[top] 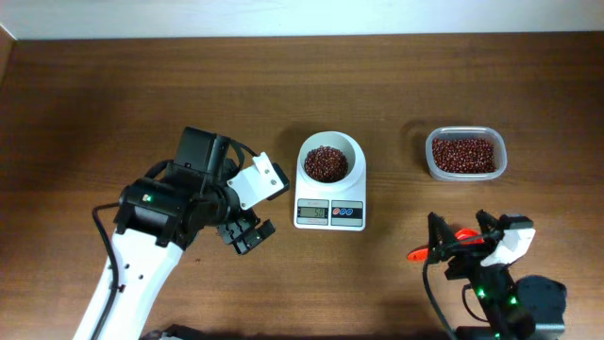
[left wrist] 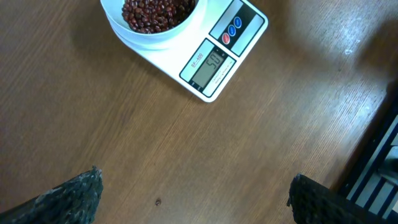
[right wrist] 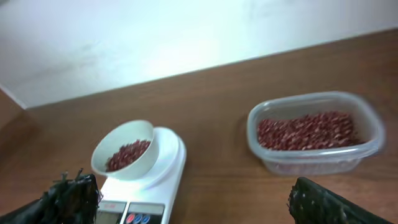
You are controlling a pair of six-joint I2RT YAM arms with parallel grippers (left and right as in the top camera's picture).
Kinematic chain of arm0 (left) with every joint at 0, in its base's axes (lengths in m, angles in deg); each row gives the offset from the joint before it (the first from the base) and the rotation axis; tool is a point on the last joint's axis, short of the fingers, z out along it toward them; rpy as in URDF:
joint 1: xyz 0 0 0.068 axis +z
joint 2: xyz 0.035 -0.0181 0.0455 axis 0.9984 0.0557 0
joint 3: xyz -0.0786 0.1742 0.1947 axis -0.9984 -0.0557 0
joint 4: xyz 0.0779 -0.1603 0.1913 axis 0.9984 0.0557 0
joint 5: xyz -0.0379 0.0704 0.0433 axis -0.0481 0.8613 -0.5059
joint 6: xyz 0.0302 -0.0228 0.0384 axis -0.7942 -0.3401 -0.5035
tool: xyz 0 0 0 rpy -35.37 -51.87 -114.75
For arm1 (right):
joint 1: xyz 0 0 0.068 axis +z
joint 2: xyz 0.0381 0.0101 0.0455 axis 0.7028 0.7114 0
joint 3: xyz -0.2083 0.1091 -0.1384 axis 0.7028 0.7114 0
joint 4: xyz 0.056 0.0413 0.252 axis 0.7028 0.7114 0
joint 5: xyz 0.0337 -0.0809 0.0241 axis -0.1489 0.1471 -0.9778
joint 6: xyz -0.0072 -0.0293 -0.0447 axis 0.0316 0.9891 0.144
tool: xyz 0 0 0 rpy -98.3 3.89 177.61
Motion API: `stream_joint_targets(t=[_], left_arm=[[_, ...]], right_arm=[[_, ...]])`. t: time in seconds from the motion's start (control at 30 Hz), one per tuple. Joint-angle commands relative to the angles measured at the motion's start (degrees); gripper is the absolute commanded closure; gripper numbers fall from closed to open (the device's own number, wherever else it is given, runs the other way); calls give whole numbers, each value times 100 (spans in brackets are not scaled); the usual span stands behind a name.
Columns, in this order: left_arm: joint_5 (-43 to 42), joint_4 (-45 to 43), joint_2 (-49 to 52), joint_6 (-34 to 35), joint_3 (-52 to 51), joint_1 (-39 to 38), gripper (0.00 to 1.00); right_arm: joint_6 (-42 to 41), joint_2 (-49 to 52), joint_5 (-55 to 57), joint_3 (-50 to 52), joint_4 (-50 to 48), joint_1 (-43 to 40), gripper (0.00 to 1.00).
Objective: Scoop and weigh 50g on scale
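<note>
The white scale (top: 330, 213) stands mid-table with a round white bowl (top: 329, 161) of red beans on top. In the left wrist view the scale (left wrist: 221, 53) lies at the top, and its grey display shows digits. My left gripper (top: 245, 232) hovers left of the scale, open, with only bare wood between its fingers (left wrist: 74, 196). My right gripper (top: 458, 221) is near the front edge at the right, open and empty, facing the scale (right wrist: 146, 199) and the bowl (right wrist: 124, 149). A small orange-red thing (top: 421, 253) shows beside it; I cannot tell what it is.
A clear rectangular tub (top: 465, 154) of red beans sits at the back right, seen also as the tub (right wrist: 314, 134) in the right wrist view. The brown wooden table (top: 113, 104) meets a white wall (right wrist: 155, 37) at the back.
</note>
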Motion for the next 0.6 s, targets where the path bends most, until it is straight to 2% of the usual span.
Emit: stream_joint_targets(t=[0.0,0.07,0.23,0.43,0.57], left_arm=[[-22,-9,-22,-90,50,20,1],[-24,-9,-22,-90,50,20,1],[-24,-9,-22,-90,50,20,1],[-22,-9,-22,-90,50,20,1],[-24,-9,-22,-90,50,20,1]], right_arm=[[66,-256,422,184,-17,61,1],[63,-573,459,417,-33,57,1],[85,-577,673,483,-129,57,1],[116,-577,728,1357,-1556,57,1],[691,-577,793,1561,-2037,57,1]])
